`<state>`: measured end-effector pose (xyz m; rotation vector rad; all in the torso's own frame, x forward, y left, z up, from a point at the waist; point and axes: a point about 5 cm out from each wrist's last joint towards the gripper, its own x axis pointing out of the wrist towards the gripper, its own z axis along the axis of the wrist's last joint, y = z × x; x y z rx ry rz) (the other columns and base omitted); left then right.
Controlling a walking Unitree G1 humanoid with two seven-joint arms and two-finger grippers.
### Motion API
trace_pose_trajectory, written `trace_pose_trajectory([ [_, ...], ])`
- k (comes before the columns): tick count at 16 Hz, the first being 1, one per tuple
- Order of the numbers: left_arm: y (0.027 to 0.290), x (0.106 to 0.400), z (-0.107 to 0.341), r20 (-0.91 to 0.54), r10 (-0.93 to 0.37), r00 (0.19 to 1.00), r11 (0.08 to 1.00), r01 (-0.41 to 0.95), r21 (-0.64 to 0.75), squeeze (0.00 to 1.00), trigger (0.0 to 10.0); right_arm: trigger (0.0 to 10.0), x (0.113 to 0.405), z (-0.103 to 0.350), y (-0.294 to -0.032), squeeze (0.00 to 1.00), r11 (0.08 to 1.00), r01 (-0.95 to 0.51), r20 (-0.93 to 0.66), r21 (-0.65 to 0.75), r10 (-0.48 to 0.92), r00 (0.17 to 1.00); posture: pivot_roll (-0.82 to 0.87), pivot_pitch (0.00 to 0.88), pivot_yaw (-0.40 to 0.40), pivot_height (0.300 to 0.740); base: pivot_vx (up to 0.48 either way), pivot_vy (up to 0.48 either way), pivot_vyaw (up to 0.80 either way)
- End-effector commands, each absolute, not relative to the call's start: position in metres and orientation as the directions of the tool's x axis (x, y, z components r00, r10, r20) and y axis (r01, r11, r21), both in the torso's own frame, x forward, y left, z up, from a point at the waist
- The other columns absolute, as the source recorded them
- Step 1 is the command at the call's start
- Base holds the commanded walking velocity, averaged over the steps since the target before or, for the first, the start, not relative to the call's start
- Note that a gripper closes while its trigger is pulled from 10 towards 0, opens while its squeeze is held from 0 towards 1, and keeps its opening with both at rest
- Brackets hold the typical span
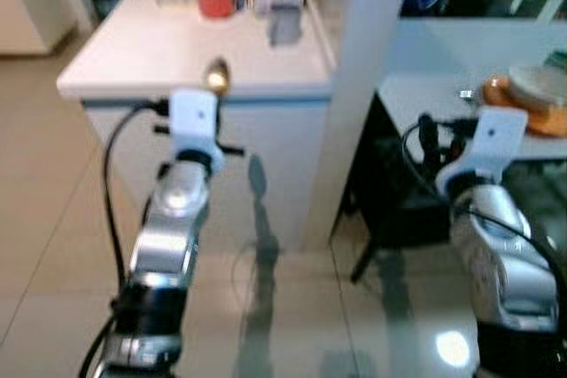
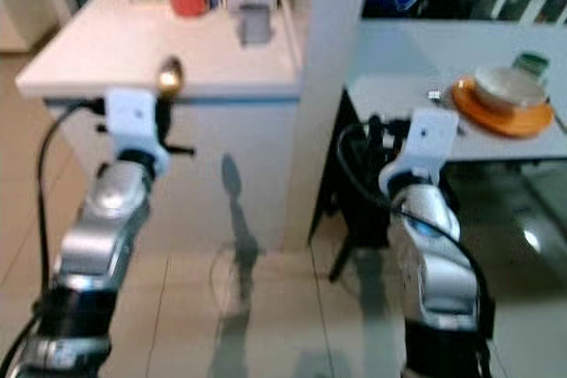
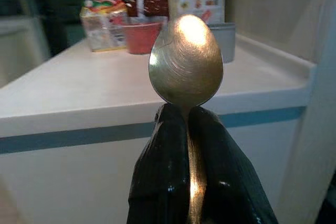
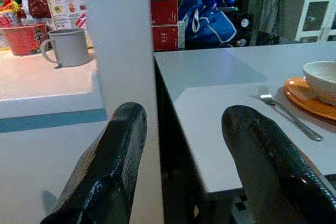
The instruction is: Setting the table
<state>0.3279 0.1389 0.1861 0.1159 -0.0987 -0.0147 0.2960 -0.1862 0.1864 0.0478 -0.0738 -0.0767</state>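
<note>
**Spoon held short of the counter, table partly laid**

Nearest the camera, two silver arms reached forward over a glossy tiled floor (image 1: 292,307) that mirrored them. At the left arm's tip, the left gripper (image 3: 189,129) had its black fingers pinched tight on the neck of one metal spoon (image 3: 186,59), bowl upright, held just in front of the counter's edge and level with its top. The right gripper (image 4: 184,145) stood with its fingers spread wide, gripping nothing, before the near edge of the table.

Beyond the spoon lay a white counter (image 1: 159,50) with a blue stripe under its lip. A white pillar (image 1: 354,86) rose between counter and table. To the right, a pale grey table (image 2: 399,86) carried one fork (image 4: 286,111), and just beside it one orange plate (image 2: 505,112) with one cream bowl (image 2: 507,86) on it.

Farther back on the counter stood one grey mug (image 4: 68,45), one red tub (image 4: 23,38) and several packets and boxes, too blurred to count. Behind the table a blue bag (image 4: 205,17) sat against stacked red boxes (image 4: 165,22).
</note>
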Motion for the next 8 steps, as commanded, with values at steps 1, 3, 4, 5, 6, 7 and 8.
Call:
trace_pose_trajectory([
  [1, 0.1299, 0.3277, 0.1896, 0.112, -0.038, 0.993, 0.993, 0.024, 0.118, 0.0, 10.0, 10.0, 0.2942, 0.1848, -0.1919, 0.0, 0.995, 0.097, 0.065, 0.029, -0.099, 0.993, -0.07, 0.0, 0.019, 0.74, 0.0, -0.48, 0.0],
  [3, 0.1298, 0.3282, 0.1899, 0.112, -0.036, 0.993, 0.993, 0.023, 0.119, 0.0, 10.0, 10.0, 0.2937, 0.1848, -0.1909, 0.0, 0.995, 0.095, 0.065, 0.026, -0.097, 0.993, -0.08, 0.0, 0.024, 0.74, 0.0, -0.48, 0.0],
  [4, 0.1297, 0.3285, 0.19, 0.112, -0.036, 0.993, 0.993, 0.023, 0.119, 0.0, 10.0, 10.0, 0.2936, 0.1851, -0.1907, 0.0, 0.995, 0.094, 0.067, 0.024, -0.096, 0.993, -0.08, 0.0, 0.024, 0.74, 0.0, -0.48, 0.0],
  [5, 0.1288, 0.3292, 0.1905, 0.114, -0.039, 0.993, 0.992, 0.026, 0.12, 0.0, 10.0, 10.0, 0.2933, 0.1858, -0.1907, 0.0, 0.995, 0.096, 0.073, 0.021, -0.097, 0.993, -0.08, 0.0, 0.027, 0.74, 0.0, -0.48, 0.0],
  [6, 0.1284, 0.3294, 0.1907, 0.114, -0.041, 0.993, 0.992, 0.027, 0.121, 0.0, 10.0, 10.0, 0.2932, 0.1861, -0.1908, 0.0, 0.995, 0.097, 0.075, 0.021, -0.098, 0.992, -0.08, 0.0, 0.027, 0.74, 0.0, -0.48, 0.0],
  [7, 0.1271, 0.3297, 0.1911, 0.116, -0.044, 0.992, 0.992, 0.03, 0.121, 0.0, 10.0, 10.0, 0.2931, 0.1864, -0.1913, 0.0, 0.995, 0.099, 0.077, 0.018, -0.1, 0.992, -0.08, 0.0, 0.028, 0.74, 0.0, -0.48, 0.0],
  [8, 0.1258, 0.3296, 0.1909, 0.118, -0.047, 0.992, 0.992, 0.033, 0.122, 0.0, 10.0, 10.0, 0.2928, 0.1868, -0.1919, 0.0, 0.995, 0.101, 0.08, 0.015, -0.102, 0.992, -0.08, 0.0, 0.028, 0.74, 0.0, -0.48, 0.0],
])
